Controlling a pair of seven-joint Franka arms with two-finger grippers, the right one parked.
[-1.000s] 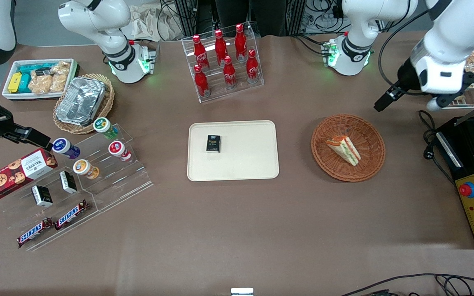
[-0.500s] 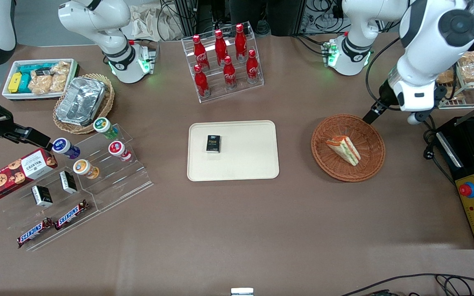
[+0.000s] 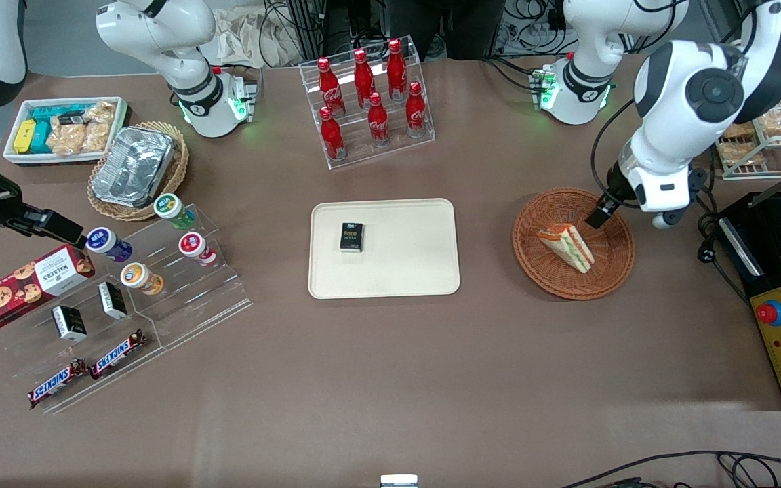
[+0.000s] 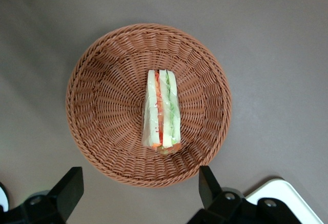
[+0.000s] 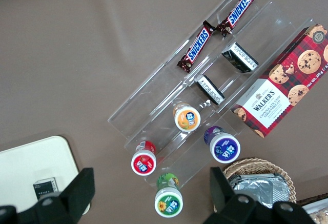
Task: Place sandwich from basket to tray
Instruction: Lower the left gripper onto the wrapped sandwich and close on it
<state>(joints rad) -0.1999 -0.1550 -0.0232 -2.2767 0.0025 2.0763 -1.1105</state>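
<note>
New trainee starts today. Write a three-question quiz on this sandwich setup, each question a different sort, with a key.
1. True or false: the sandwich lies in the basket.
2. What already sits on the tray? A) a cola bottle B) a small black box C) a Snickers bar
3. Fill in: the gripper hangs above the basket with its fingers ____.

Key: 1 true; 2 B; 3 open

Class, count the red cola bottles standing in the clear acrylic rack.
6 red cola bottles: three on the rack's upper step, three lower. The open end effector hovers above the basket.
</note>
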